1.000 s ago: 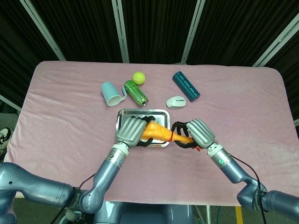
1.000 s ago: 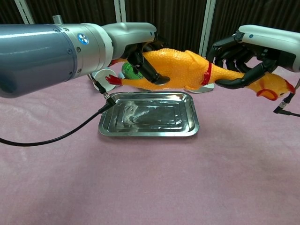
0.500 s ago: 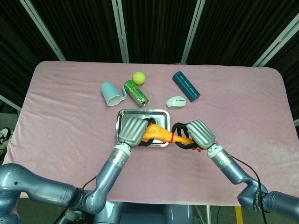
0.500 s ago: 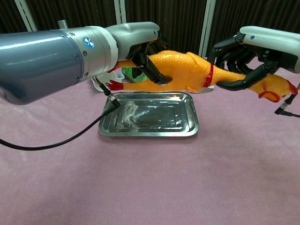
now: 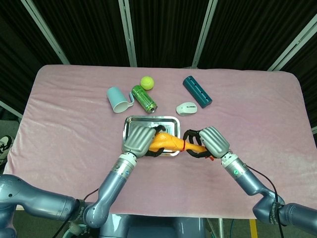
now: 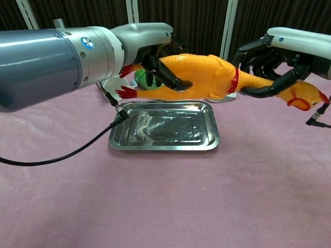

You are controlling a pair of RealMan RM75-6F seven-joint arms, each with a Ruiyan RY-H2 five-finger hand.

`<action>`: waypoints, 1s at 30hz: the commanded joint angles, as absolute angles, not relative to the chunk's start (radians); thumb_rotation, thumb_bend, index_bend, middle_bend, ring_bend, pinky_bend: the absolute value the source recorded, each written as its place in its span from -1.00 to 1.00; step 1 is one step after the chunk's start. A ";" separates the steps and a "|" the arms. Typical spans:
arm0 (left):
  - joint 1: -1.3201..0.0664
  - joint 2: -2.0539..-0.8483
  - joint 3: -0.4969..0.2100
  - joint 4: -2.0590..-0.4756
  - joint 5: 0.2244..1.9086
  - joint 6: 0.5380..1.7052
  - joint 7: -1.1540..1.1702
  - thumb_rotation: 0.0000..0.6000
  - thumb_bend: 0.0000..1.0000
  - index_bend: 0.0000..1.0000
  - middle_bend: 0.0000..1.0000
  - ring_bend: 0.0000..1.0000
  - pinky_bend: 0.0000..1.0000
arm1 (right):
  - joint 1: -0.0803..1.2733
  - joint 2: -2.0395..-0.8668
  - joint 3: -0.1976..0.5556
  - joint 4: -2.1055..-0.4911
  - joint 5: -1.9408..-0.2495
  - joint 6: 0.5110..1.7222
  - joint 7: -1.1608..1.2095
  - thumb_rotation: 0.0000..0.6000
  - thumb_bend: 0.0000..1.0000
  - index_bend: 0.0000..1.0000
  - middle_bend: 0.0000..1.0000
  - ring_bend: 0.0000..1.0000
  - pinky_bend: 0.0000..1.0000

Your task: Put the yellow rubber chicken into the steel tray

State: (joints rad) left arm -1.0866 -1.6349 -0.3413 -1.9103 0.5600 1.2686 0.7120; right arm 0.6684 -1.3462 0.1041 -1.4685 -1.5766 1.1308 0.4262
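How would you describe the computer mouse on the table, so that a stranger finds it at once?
Start from the steel tray in the middle of the pink table. Just behind its right corner lies the mouse, beside the dark teal cylinder. It is the only white and grey thing there, low and rounded.

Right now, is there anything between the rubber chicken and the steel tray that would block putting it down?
Nothing visible blocks it. The chicken hangs in the air over the tray, held by the left hand and the right hand. The tray's floor looks bare, and the can and mouse lie behind it.
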 commanded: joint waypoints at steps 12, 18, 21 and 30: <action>-1.029 -1.580 -0.305 -1.942 0.648 1.294 0.665 1.00 -1.00 -1.00 -0.85 -0.85 -0.39 | 0.657 -1.340 0.094 -1.446 -1.577 1.137 0.450 1.00 0.27 0.75 0.39 0.41 0.70; -0.963 -1.503 -0.272 -2.003 0.737 1.325 0.612 1.00 -1.00 -1.00 -0.86 -0.85 -0.44 | 0.660 -1.344 0.093 -1.428 -1.577 1.132 0.472 1.00 0.27 0.75 0.39 0.41 0.70; -0.908 -1.443 -0.248 -2.049 0.805 1.353 0.560 1.00 -1.00 -1.00 -0.86 -0.85 -0.45 | 0.670 -1.349 0.097 -1.416 -1.577 1.121 0.485 1.00 0.27 0.75 0.39 0.41 0.70; -0.694 -1.230 -0.102 -2.131 1.116 1.433 0.337 1.00 -1.00 -1.00 -0.86 -0.85 -0.47 | 0.737 -1.394 0.128 -1.381 -1.560 1.042 0.555 1.00 0.30 0.74 0.39 0.41 0.70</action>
